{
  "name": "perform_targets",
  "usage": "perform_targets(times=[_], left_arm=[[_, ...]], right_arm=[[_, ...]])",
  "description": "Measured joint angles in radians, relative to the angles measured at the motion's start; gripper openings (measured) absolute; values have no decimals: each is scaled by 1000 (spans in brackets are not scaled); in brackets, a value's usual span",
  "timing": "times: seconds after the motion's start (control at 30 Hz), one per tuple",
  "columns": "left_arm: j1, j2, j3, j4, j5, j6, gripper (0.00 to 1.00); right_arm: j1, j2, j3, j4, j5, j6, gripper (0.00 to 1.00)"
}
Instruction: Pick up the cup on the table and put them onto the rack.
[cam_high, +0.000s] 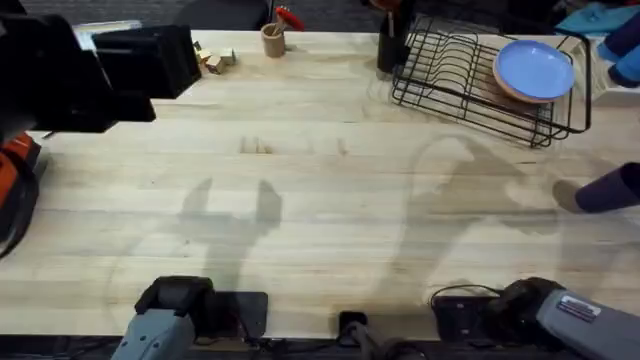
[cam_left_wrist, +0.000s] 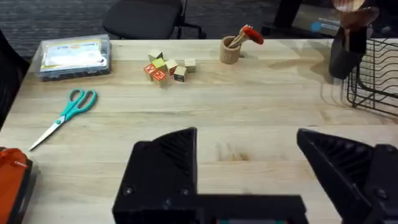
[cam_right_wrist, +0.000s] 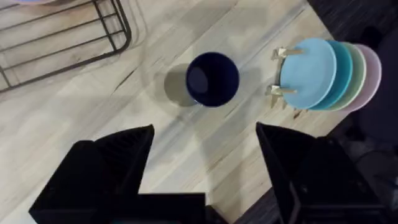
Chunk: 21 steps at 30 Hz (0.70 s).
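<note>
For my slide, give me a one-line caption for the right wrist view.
Open right gripper above the upright navy cup on the table, between rack and stacked plates.

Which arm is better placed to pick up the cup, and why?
Right. Its open pincer hangs just above the cup, beside the rack. The left pincer, also open, faces the table's far-left clutter.

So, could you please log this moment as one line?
phase: approach | cup: upright on table, ungrasped | right tool: open above cup | left tool: open, idle
</note>
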Motion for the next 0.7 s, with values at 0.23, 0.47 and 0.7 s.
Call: perform_targets(times=[0.23,0.47,0.7], left_arm=[[0,0,0,0,0,0,992],[0,0,0,0,0,0,993],[0,0,0,0,0,0,993]], right_arm=[[-49,0,0,4,-45,5,996],[-49,43,0,5,-59,7,995],[-49,141,0,8,-62,7,995]])
